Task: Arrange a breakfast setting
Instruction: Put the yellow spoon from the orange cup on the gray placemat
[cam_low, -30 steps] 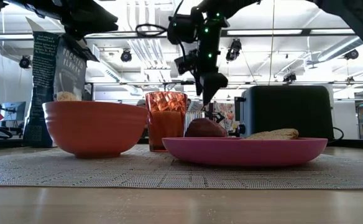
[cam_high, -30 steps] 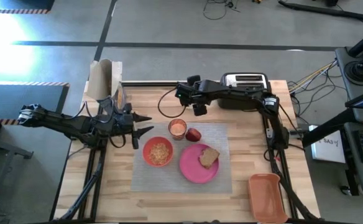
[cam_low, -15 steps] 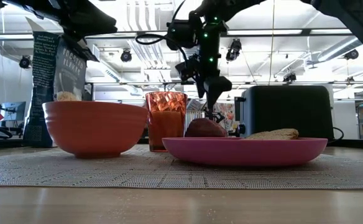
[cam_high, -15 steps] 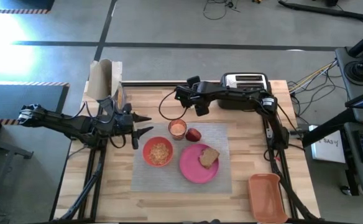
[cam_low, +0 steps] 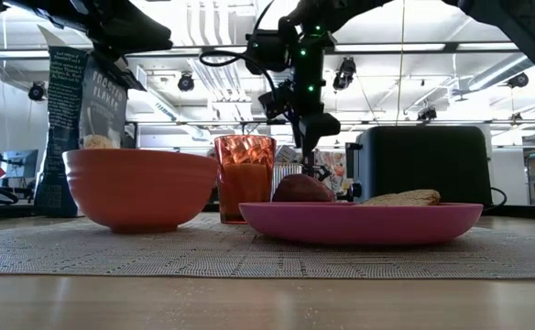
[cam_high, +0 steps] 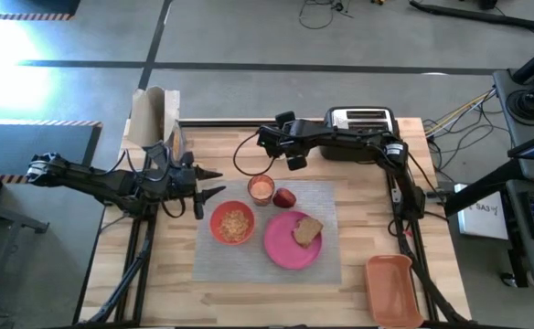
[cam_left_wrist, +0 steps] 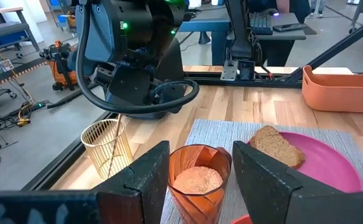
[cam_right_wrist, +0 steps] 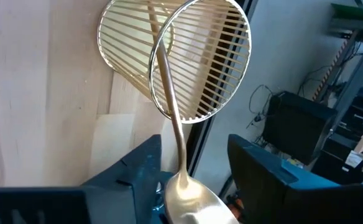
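Note:
A grey placemat (cam_high: 322,265) carries the orange-red bowl (cam_high: 233,224), the pink plate (cam_high: 285,249) with the toast (cam_high: 307,231), the glass of drink (cam_high: 261,189) and the red fruit (cam_high: 284,197). Beyond the mat's far edge a gold wire holder (cam_right_wrist: 212,62) stands on the wood. The spoon (cam_right_wrist: 172,118) stands in it, handle down. My right gripper (cam_right_wrist: 191,143) slants down over the holder and is closing on the spoon. My left gripper (cam_high: 214,182) hovers open to the left of the mat, pointing at the glass (cam_left_wrist: 197,180). My right gripper has the spoon's bowl end (cam_right_wrist: 191,199) between its two fingers, one finger (cam_right_wrist: 138,174) on each side of it. The fingers come from above, slanting down. The spoon stands nearly upright, its handle (cam_right_wrist: 166,81) reaching down into the wire holder.
The black-and-silver toaster (cam_high: 360,119) stands at the far edge behind my right arm. A cereal bag (cam_high: 153,119) is at the far left corner and an orange bin (cam_high: 393,288) at the near right corner. Bare wood lies left and right of the mat.
My right gripper has partly closed above the wire holder, its fingertips drawing together in the low view. The things on the mat have stayed put.

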